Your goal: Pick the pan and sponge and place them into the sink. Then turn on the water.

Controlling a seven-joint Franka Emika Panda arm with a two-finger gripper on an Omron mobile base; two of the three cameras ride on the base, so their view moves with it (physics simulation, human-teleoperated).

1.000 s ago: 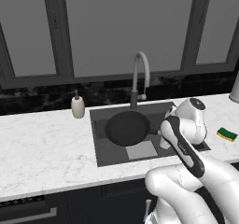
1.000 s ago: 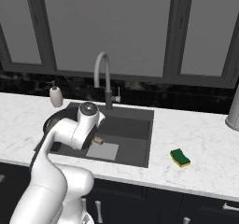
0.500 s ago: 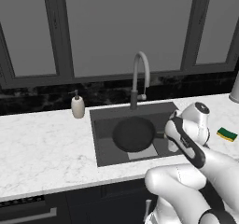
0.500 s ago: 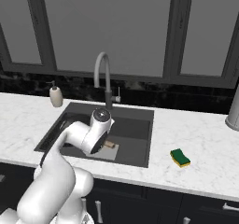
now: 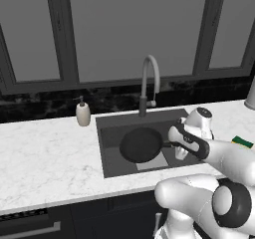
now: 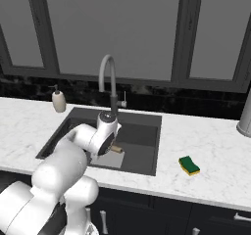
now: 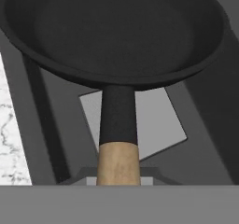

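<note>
— Where's the pan (image 5: 141, 144) right now?

— Straight out ahead of the pincer (image 5: 175, 144), over the dark sink (image 5: 110, 128). Its black bowl sits farthest from the pincer, then the black neck, then the light-brown wooden handle (image 7: 118, 163) running back toward the fingers. So its long axis lies along the pincer's own reach.

— Is the pincer pinching that handle?

— I cannot tell. In the hand view the wood runs down to the bottom edge and the finger tips show on both sides of it there, but from the base cameras the white wrist covers the spot. The pan does look to hang a little above the pale drain plate (image 7: 158, 125), so I'd guess it is carried, but that is a guess.

— Is it touching the basin floor?

— Hard to say. The drain plate shows under and beside the neck, below the pincer's line, yet I can't judge the gap.

— And the sponge (image 6: 189, 165)?

— On the white marble desk (image 6: 215, 170), well apart from the pincer, off on the far side of the sink's rim from the soap bottle (image 6: 59, 100). The yellow and green block lies slantwise, alone.

— So what does the coming move turn on?

— To my eye, on the pan being over the basin, ahead of the pincer. Letting it down there looks enough; then the arm must swing away from the faucet (image 6: 109, 84) side toward the sponge
</note>
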